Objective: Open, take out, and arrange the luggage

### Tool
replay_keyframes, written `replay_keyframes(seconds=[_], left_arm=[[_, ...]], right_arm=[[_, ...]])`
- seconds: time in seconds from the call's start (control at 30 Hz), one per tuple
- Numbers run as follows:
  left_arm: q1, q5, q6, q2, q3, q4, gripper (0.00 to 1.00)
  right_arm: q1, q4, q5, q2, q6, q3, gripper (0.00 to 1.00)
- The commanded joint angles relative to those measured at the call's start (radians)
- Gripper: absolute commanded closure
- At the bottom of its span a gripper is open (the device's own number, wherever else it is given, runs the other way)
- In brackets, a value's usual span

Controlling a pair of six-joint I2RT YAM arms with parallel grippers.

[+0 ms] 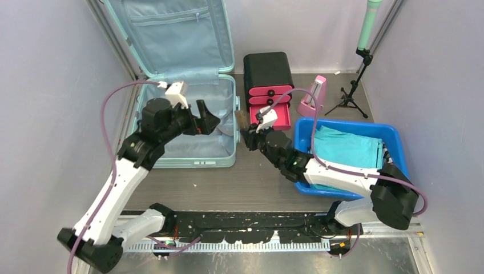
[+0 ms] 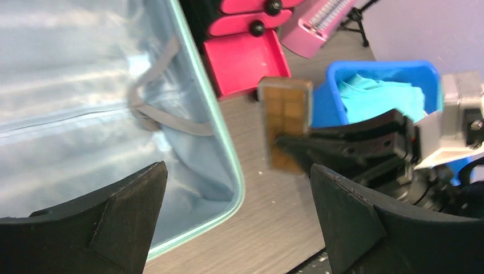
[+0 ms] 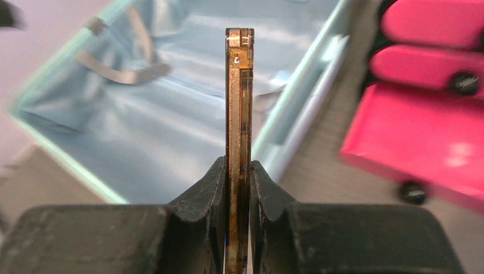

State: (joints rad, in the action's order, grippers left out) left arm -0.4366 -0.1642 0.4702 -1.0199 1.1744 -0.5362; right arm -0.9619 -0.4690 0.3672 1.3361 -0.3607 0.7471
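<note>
The dark wood-grain counter (image 1: 257,182) carries everything here. Biggest on it is the pale mint-green hard-shell suitcase (image 1: 171,40), at the back left. It lies open with its lid propped upright against the rear wall, showing the light blue lining and zip pocket. Its lower half rests flat on the counter, with grey straps (image 2: 171,121) loose inside. Over to the right sits a blue plastic tub (image 1: 354,123) with a folded teal cloth (image 1: 348,149) in it. Between suitcase and tub, towards the back, stands a small black drawer box (image 1: 267,71) with pink drawers, its lowest pink drawer (image 1: 285,117) pulled out. The left fingers (image 2: 114,217) are spread wide, grasping nothing, and hover over the suitcase's right rim. The right fingers (image 3: 200,200) are clenched on a thin brown slab (image 3: 238,85) scored into squares on its face. They hold it upright on edge above the counter, between the suitcase's right wall and the open drawer.
</note>
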Motion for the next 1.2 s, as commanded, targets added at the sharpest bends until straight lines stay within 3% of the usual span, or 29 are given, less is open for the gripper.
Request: replay_keyframes(seconds=[0.0,0.1,0.23,0.33,0.43,0.73,1.17], left_arm=[[0.001,0.190,-0.099,0.145,-0.092,-0.037,0.00],[0.001,0.245,-0.136,0.225,-0.189,-0.046,0.00],[0.001,0.322,-0.198,0.315,-0.263,-0.083,0.00],[0.001,0.332,-0.224,0.355,-0.259,-0.106,0.00],[0.000,0.339,-0.243,0.387,-0.252,-0.117,0.00],[-0.036,0.393,-0.253,0.445,-0.278,-0.108,0.00],[-0.071,0.441,-0.266,0.485,-0.282,-0.114,0.00]], right_arm=[[0.051,0.167,0.067,-0.027,0.545,0.119,0.87],[0.101,0.279,0.044,0.021,0.803,0.166,0.86],[0.204,0.351,-0.062,0.065,0.987,0.227,0.84],[0.289,0.403,-0.216,0.109,1.140,0.252,0.83],[0.328,0.385,-0.235,0.177,1.279,0.284,0.85],[0.382,0.337,-0.309,0.348,1.526,0.340,0.84],[0.444,0.306,-0.353,0.489,1.623,0.367,0.80]])
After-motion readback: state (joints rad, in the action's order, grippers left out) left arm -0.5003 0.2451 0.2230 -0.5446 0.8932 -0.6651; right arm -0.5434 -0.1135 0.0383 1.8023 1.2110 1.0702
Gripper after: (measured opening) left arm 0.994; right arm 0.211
